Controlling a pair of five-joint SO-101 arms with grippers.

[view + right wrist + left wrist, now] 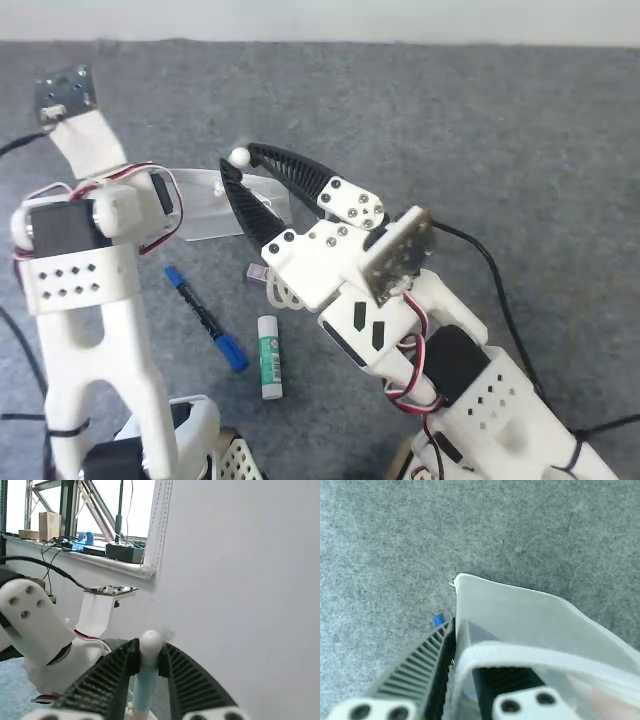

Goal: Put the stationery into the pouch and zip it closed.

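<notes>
Pouch (210, 205), clear plastic with a white zip band, sits at ten o'clock on the table (500, 150), its edge pinched by the fingers of the left gripper (461, 630). The right gripper (148, 652) clamps its fingers on a white-tipped pale-blue pen (144, 685); marker (205, 318) and glue stick (269, 356) lie at seven o'clock.

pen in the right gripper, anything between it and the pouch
Nothing visible. The right gripper holds the pen close to the pouch, whose edge the left gripper pinches. The blue marker and glue stick lie aside on the table.
</notes>
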